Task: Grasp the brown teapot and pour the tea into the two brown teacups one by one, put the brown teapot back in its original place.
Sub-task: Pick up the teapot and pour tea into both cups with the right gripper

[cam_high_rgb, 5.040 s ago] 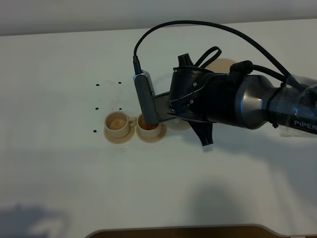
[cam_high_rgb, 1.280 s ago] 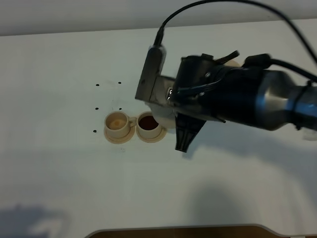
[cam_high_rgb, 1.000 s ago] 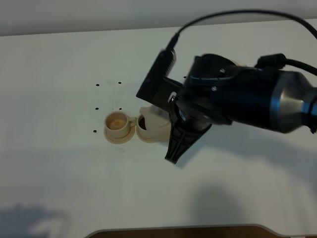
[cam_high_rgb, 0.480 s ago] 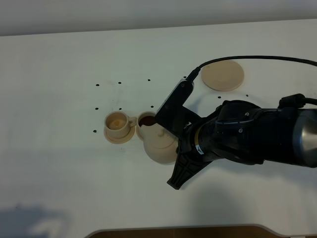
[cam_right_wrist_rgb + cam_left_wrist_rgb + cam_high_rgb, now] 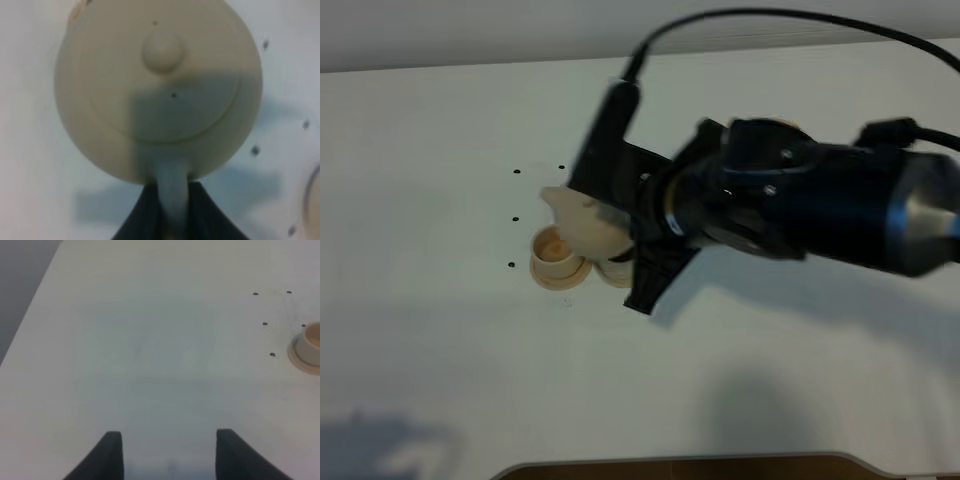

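Exterior high view: the right arm (image 5: pixel 820 205), dark and bulky, reaches across the white table (image 5: pixel 440 360) with a black cable (image 5: pixel 740 15) arching over it. At its tip the right gripper (image 5: pixel 620 228) is clenched on the teapot (image 5: pixel 585 228), with a dark finger showing beside it. The teapot is squat, rounded and light tan, and its short spout (image 5: pixel 556 198) points away from the gripper. Just beyond the gripper's tip sit two small tan cups on round saucers. The farther cup (image 5: pixel 555 252) shows its pale inside and lies partly under the teapot's body in this view. The nearer cup (image 5: pixel 616 270) is mostly covered by the teapot and the arm. Whether the teapot touches either cup cannot be told. A few small dark dots (image 5: pixel 516 172) mark the table past the spout.

Left wrist view: the left gripper (image 5: pixel 168 455) hangs released, its two dark fingers (image 5: pixel 112 455) spread apart with bare table between them and nothing held. Well ahead of it and off to one side, the farther cup (image 5: pixel 311 340) stands on its saucer (image 5: pixel 300 360), cut off by the picture's edge, with dark dots (image 5: pixel 272 354) close by.

Right wrist view: the teapot (image 5: pixel 100 115) fills the picture, seen from above. Its round lid (image 5: pixel 125 100) has a smooth knob (image 5: pixel 162 50) and a tiny vent hole (image 5: pixel 173 94). The loop handle (image 5: pixel 171 182) runs straight back into the right gripper (image 5: pixel 172 220), pinched between the dark fingers (image 5: pixel 140 220). The image is soft, and the gripper's shadow falls across the lid.
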`<control>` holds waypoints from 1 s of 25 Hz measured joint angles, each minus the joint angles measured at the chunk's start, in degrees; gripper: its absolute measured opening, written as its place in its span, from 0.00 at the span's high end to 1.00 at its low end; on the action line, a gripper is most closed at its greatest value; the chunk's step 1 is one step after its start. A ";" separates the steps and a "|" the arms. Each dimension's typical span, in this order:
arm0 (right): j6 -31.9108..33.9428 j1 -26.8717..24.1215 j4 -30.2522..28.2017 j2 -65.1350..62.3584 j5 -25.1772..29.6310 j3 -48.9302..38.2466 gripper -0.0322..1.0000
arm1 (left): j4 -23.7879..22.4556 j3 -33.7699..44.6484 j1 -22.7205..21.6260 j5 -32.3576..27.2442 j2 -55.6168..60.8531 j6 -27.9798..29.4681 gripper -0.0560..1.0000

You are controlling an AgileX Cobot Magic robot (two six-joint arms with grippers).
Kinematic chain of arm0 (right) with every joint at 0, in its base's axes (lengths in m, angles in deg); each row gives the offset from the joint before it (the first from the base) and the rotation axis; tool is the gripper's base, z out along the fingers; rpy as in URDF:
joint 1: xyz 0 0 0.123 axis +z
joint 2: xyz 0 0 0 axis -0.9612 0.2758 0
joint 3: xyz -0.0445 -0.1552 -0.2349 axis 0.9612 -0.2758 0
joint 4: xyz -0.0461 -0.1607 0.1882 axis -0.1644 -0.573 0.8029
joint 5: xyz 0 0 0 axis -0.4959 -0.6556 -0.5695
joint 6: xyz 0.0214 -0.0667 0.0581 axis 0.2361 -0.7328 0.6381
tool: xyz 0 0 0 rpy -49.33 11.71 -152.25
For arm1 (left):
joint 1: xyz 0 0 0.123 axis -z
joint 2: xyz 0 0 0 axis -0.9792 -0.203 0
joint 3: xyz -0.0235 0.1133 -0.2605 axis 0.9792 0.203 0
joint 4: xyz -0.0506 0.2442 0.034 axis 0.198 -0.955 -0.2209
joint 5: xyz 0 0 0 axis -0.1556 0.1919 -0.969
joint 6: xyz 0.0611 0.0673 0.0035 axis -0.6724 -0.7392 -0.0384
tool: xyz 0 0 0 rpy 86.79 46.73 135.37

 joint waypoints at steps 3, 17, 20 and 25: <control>-4.04 0.05 -1.63 4.28 2.14 4.57 0.86 | 0.00 0.00 0.00 0.00 0.00 0.00 0.52; -13.87 0.05 -24.59 12.41 -0.49 9.12 0.86 | 0.00 0.00 0.00 0.00 0.00 0.00 0.52; -14.01 0.05 -29.94 12.90 -1.09 9.31 0.86 | 0.00 0.00 0.00 0.00 0.00 0.00 0.52; -16.23 0.15 -34.53 14.67 -1.35 9.31 0.86 | 0.00 0.00 0.00 0.00 0.00 0.00 0.52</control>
